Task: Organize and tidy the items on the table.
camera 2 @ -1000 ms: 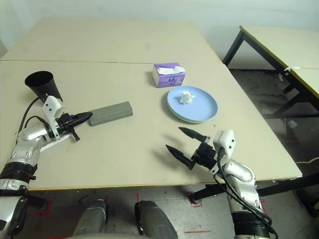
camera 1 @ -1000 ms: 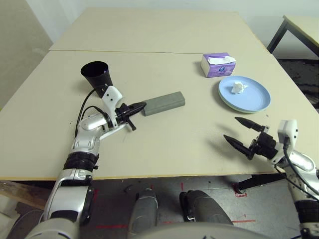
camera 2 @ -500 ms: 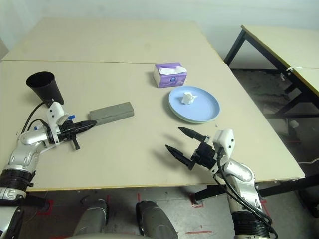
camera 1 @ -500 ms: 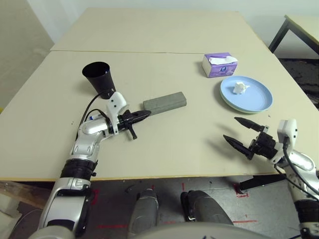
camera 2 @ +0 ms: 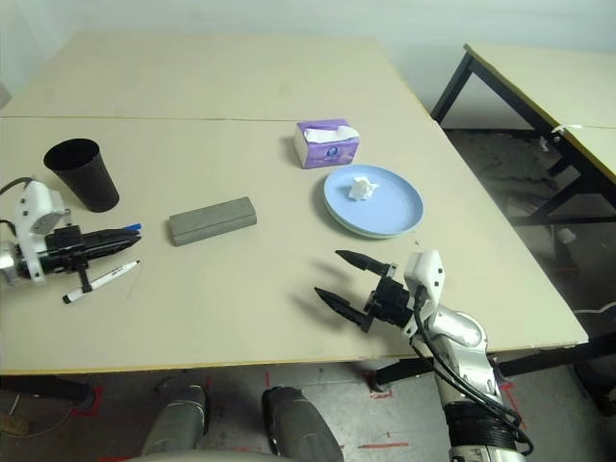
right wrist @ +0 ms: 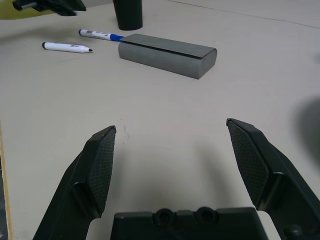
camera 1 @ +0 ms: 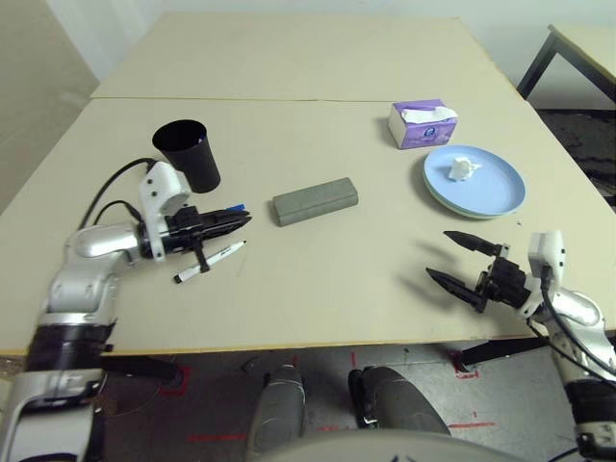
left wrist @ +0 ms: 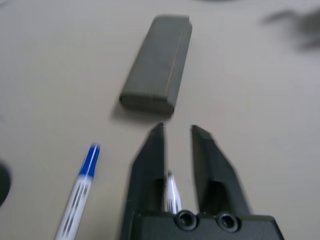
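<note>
Step in hand, as I read it: picking the loose markers up for the black plastic cup [camera 1: 187,152]. The left hand [camera 1: 229,220] hovers low over the pale beige worktop [camera 1: 318,279], fingers a narrow gap apart, nothing clamped. In the left wrist view the black-capped white marker pen [camera 1: 210,261] lies under that gap, the blue-capped white marker pen [left wrist: 80,191] just beside it.

To do it well — settle on one pen, line the fingers across its barrel rather than along it, come straight down, close near mid-length so it doesn't swing. Keep clear of the cup just behind and the flat grey rectangular glasses case [camera 1: 315,200] near the fingertips.

The right hand [camera 1: 460,261] hangs above the near right edge, fingers spread wide, empty, well apart from everything.

Count:
- marker pens — two
- cup — one
- glasses case — one
- round light-blue plate [camera 1: 474,181] — one clearly; a greenish rim shows under it, maybe a second
- crumpled white tissue [camera 1: 463,169] — one, on the plate
- purple tissue box [camera 1: 423,125] — one, beside the plate
</note>
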Controlling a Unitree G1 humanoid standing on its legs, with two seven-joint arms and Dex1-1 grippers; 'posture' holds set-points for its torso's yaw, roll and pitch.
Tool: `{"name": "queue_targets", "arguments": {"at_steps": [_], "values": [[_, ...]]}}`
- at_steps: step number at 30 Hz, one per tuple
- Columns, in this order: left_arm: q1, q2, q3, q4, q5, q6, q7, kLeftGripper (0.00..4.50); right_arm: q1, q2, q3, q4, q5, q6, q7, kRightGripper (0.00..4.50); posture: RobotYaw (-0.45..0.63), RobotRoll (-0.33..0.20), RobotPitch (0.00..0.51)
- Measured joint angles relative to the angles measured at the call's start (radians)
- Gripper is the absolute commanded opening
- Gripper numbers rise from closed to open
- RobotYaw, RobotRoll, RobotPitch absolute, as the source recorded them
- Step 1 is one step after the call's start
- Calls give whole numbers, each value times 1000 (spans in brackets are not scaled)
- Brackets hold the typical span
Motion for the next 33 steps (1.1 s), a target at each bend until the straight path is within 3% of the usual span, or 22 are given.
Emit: {"name": "queue_targets", "arguments": {"at_steps": [7, 16, 24, 30, 33], "values": [[70, 175, 34, -23, 12, 61, -66, 4453, -46, 0, 45, 26, -1, -21, 91, 4500, 4, 0, 134], [64, 353, -11, -65, 62, 162, -134, 4453, -71, 26, 130, -42, 0, -7, 153, 4500, -7, 0, 146], [52, 495, -127, -206, 66, 388, -206, 4453, -69, 58, 166, -133, 3, 17, 131, 4500, -51, 0, 153], [-80, 502, -239, -259, 89, 502, -208, 4453, -44, 58, 176, -157, 3, 30, 114, 4500, -71, 0, 155], [-138, 470, -274, -254, 115, 519, -183, 4453, -37, 58, 177, -180, 5, 45, 100, 4500, -72, 0, 154]]}}
